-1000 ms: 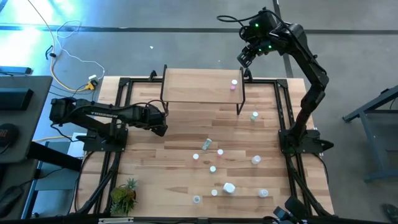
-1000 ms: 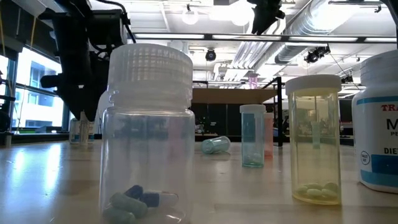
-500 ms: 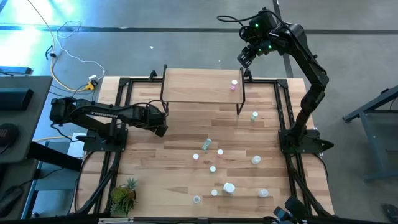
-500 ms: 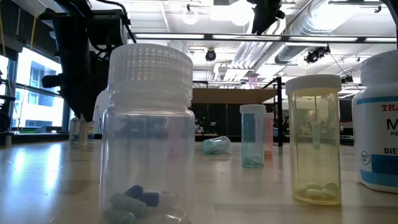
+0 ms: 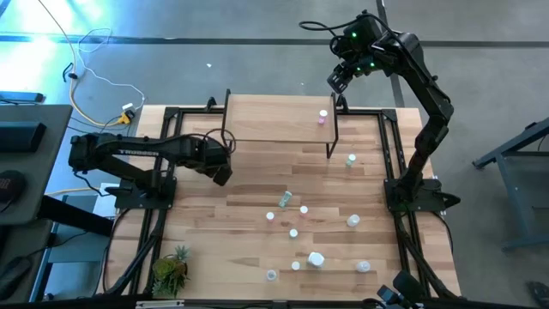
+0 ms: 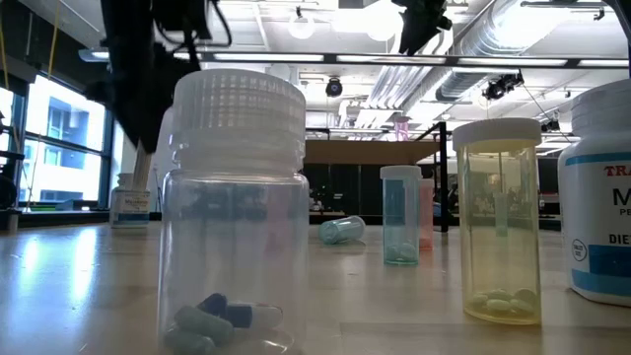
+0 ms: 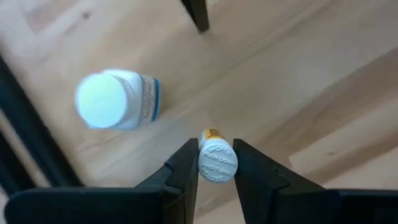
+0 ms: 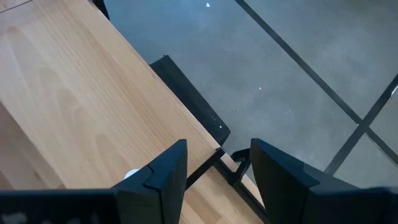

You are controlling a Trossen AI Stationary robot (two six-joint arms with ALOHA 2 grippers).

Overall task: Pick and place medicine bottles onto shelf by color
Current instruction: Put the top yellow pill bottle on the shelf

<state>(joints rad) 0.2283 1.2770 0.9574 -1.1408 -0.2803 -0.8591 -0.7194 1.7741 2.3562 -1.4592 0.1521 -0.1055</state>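
Left gripper holds a vial by the shelf

The shelf point(image 5: 279, 118) stands at the table's point(image 5: 257, 249) far edge with one white-capped pink bottle point(image 5: 322, 116) near its right end. The right gripper point(image 5: 338, 80), fingers parted and empty, hangs above that end. The left gripper point(image 7: 216, 163) pinches a white-capped vial point(image 7: 217, 162), embossed lettering on its cap, beside a white bottle point(image 7: 118, 99). At the low camera's right edge, a bottle point(image 6: 601, 197) reads "TRA", "M", "DIE"

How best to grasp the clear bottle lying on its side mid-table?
Grip the clear tipped-over bottle across the middle of its round body, coming straight down and closing across its long axis: it lies flat, so the cap faces sideways. The left end effector is shut on a small white-capped vial; the right end effector, open, hovers by the low light-wood shelf.
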